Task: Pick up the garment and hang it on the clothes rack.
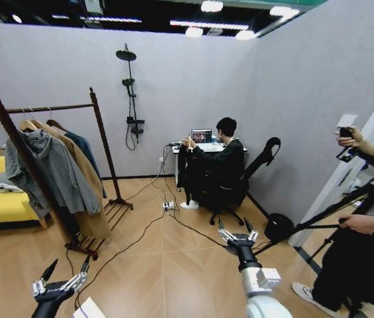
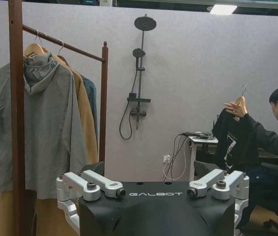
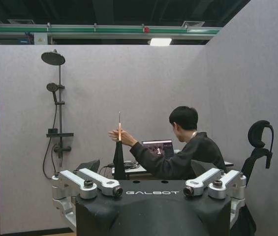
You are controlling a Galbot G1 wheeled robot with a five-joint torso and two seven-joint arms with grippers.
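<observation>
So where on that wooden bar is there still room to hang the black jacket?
The clothes rack rail is bare on its far stretch, between the teal jacket and the far post. The near part is crowded with the grey hoodie and tan coat. A seated person holds the garment by the desk.

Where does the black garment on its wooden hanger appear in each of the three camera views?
Head view: black garment hangs from a seated person's raised hand, centre, beside the desk.
Left wrist view: garment at right, hook up, held by the person's hand.
Right wrist view: garment centre-left, seen edge-on.
Shared landmark: wall shower fixture, left of the garment.
</observation>
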